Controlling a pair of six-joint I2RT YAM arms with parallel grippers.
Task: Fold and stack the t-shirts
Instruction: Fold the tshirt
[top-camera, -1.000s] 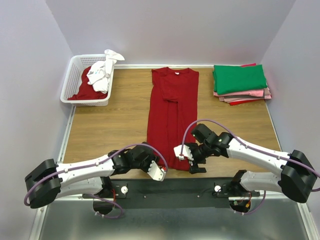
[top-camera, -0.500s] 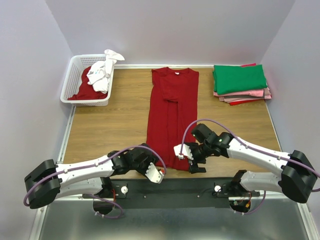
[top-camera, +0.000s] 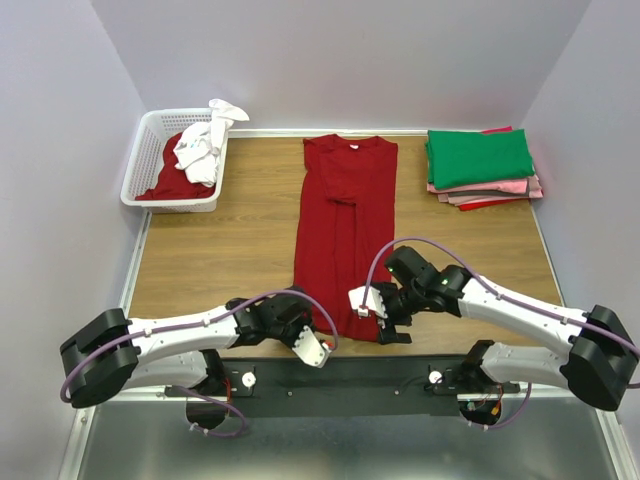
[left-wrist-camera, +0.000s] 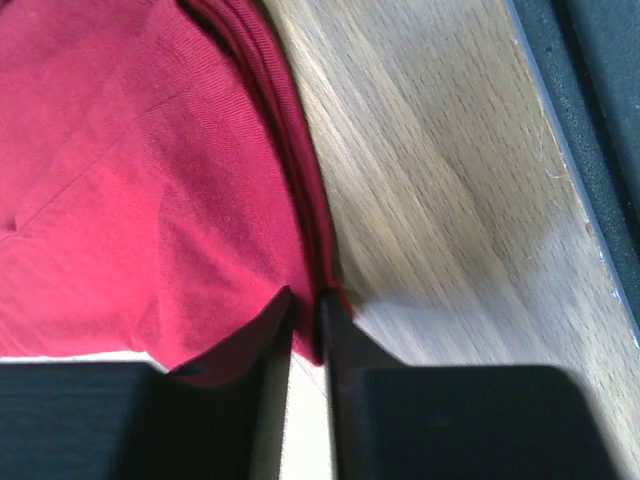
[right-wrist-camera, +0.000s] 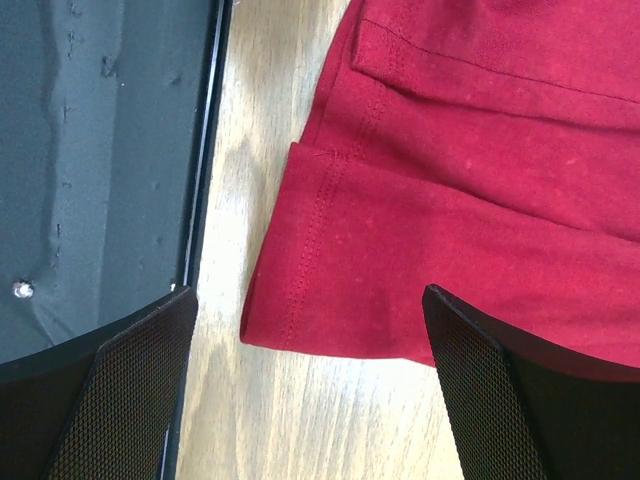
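A dark red t-shirt (top-camera: 345, 200) lies folded into a long strip down the middle of the table, its white neck label (top-camera: 352, 145) at the far end. My left gripper (top-camera: 316, 345) is at the strip's near left corner. In the left wrist view (left-wrist-camera: 304, 318) its jaws are shut on the edge of the red cloth (left-wrist-camera: 130, 180). My right gripper (top-camera: 372, 312) hovers at the near right corner. In the right wrist view (right-wrist-camera: 310, 295) it is open, with the stitched hem corner (right-wrist-camera: 330, 270) between its fingers, not gripped.
A white lattice basket (top-camera: 140, 160) at the far left holds a red shirt (top-camera: 170, 180) and a white shirt (top-camera: 200, 145). A stack of folded shirts with a green shirt (top-camera: 478, 155) on top sits at the far right. The table's dark front edge (right-wrist-camera: 100, 150) is close by.
My left gripper has shifted slightly at the shirt's near left corner. The right gripper has barely moved. The shirt lies as before.
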